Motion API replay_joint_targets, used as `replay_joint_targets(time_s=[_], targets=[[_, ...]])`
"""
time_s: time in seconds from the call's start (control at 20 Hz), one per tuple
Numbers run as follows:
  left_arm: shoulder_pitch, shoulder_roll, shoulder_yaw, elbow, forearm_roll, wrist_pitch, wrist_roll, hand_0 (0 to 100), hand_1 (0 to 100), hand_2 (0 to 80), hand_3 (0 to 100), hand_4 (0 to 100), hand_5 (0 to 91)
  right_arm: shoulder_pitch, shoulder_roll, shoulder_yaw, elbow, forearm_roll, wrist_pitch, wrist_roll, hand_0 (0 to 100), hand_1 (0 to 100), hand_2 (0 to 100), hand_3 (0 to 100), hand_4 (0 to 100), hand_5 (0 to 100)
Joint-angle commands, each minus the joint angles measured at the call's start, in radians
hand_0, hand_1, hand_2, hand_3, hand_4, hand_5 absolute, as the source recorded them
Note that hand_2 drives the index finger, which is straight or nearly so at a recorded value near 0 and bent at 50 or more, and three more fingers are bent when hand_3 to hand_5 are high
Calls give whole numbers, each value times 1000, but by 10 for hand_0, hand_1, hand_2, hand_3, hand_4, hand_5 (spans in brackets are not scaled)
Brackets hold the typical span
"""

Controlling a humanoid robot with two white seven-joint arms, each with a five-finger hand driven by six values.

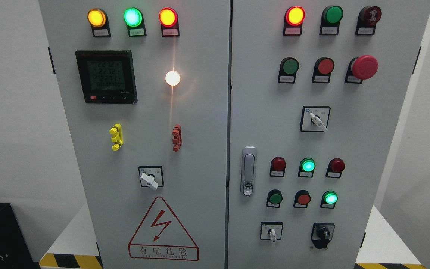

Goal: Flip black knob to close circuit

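Since no robot fingers show yet, so their state is unknown, pinch the small, stiff black knob (pixel 323 234) by its raised middle bar.

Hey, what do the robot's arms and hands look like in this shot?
Neither arm nor hand is in the picture, so their colours, shapes, cables and markings cannot be described. The head view shows only the grey control cabinet, with the black knob at the lower right of its right door, untouched.
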Motion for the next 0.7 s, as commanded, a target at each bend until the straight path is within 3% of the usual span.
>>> replay_joint_targets(time_s=[0.0, 0.45, 0.65], targets=[[0, 0, 0, 1, 0, -1, -1, 120, 556, 0, 0, 0, 0, -10, -7, 15, -244, 141, 1, -14, 0, 41, 478, 594, 496, 282], [0, 0, 0, 1, 0, -1, -1, 120, 556, 0, 0, 0, 0, -12, 7, 3, -491, 308, 1, -62, 0, 71, 668, 818, 672, 525], [0, 0, -1, -1, 0, -1, -1, 120, 556, 0, 0, 0, 0, -13, 51, -2, -609, 409, 41, -88, 0, 79, 703, 852, 717, 611]])
